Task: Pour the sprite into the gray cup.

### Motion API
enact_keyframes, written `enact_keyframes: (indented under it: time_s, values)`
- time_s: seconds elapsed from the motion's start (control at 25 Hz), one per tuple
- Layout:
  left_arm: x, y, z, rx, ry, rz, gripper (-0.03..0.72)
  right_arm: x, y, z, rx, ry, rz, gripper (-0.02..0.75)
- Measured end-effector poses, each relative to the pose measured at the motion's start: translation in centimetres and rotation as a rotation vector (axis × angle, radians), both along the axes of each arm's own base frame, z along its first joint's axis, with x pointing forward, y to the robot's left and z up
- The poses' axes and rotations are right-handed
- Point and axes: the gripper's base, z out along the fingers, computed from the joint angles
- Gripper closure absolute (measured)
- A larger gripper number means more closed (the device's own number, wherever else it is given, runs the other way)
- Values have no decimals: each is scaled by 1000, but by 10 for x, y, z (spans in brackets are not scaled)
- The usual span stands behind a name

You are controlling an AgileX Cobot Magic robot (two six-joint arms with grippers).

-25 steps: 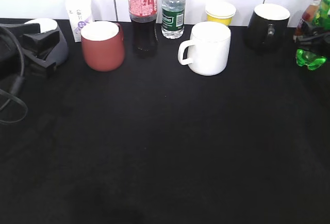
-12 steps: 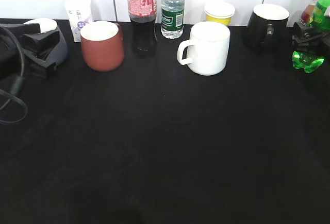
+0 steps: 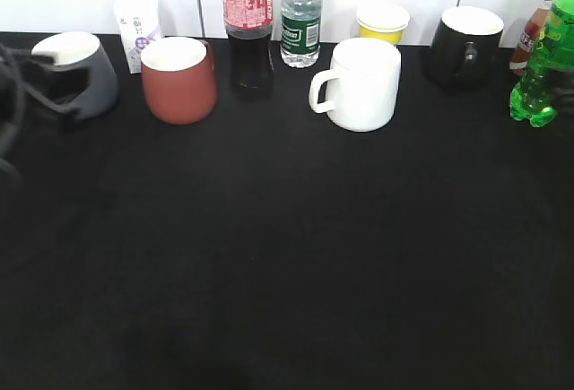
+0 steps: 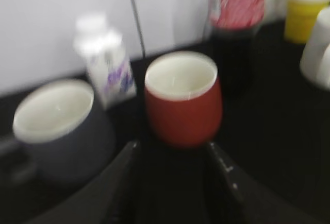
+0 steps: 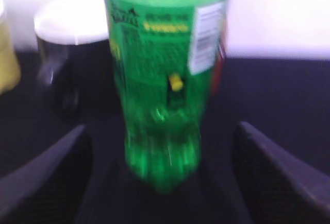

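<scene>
Green translucent plastic sprite bottle point(image 5: 165, 80) stands upright at the bench's point(image 3: 287, 255) far right, centred ahead of my right fingers point(image 5: 160, 183), spread wide and empty; the squat blue-gray ceramic cup point(image 3: 76, 72) sits far left, beside my released left fingers point(image 4: 172, 183).

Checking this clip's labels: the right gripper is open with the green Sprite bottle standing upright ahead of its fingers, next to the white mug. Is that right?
Not quite. The right gripper is open and the Sprite bottle stands upright ahead of its fingers, but the neighbouring mug is the black mug, as the right wrist view shows. The white mug sits nearer the middle in the exterior view.
</scene>
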Motion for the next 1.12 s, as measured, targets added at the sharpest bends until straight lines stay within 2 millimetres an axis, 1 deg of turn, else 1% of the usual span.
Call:
enact_keyframes:
  time_s: [0.08, 0.16, 0.24, 0.28, 0.32, 0.4, 0.44, 0.48, 0.52, 0.56, 0.6, 0.68, 0.72, 0.76, 0.8, 0.88, 0.92, 0.96, 1.0, 1.12]
  values:
    - [-9, 3, 11, 27, 219, 18, 384, -23, -1, 13, 28, 230, -39, 123]
    - [-22, 5, 19, 74, 433, 11, 384, -49, -2, 23, 59, 495, -91, 145]
    - [-38, 6, 25, 99, 621, -3, 384, -71, 1, 41, 141, 648, -129, 156]
    - [-48, 9, 26, 115, 698, -11, 384, -80, 4, 53, 156, 678, -119, 158]
    - [-60, 12, 28, 134, 755, -19, 379, -89, 7, 69, 163, 677, -93, 160]
    - [-83, 19, 39, 122, 806, -4, 318, -115, 13, 109, 177, 595, -50, 161]
    - [-95, 23, 47, 105, 783, -1, 271, -133, 16, 128, 185, 509, -36, 161]
    - [-108, 28, 57, 87, 733, -6, 240, -151, 18, 144, 189, 429, -24, 161]
    - [-125, 34, 67, 68, 673, -13, 227, -174, 21, 155, 188, 369, -12, 161]
    - [-139, 38, 71, 64, 654, -18, 225, -194, 23, 161, 184, 338, -1, 161]
    - [-153, 43, 76, 57, 628, -22, 224, -213, 26, 164, 181, 330, 9, 161]
    - [-181, 53, 84, 1, 534, -12, 223, -248, 30, 161, 176, 380, 27, 161]
    - [-193, 58, 87, -17, 474, -12, 223, -262, 32, 157, 177, 418, 32, 161]
    - [-204, 63, 88, -26, 419, -6, 223, -271, 32, 157, 174, 407, 31, 161]
    - [-215, 69, 85, -31, 371, -1, 223, -281, 33, 157, 171, 371, 33, 161]
    - [-228, 74, 69, -35, 336, 6, 223, -300, 33, 156, 143, 292, 21, 161]
    - [-230, 76, 61, -25, 335, 14, 223, -304, 31, 156, 121, 273, 10, 161]
    - [-228, 78, 49, 1, 350, 31, 223, -304, 28, 153, 89, 281, -17, 161]
    - [-227, 79, 43, 29, 367, 48, 227, -302, 26, 147, 72, 303, -34, 162]
    - [-223, 79, 42, 19, 322, 52, 230, -290, 26, 113, 86, 422, -27, 162]
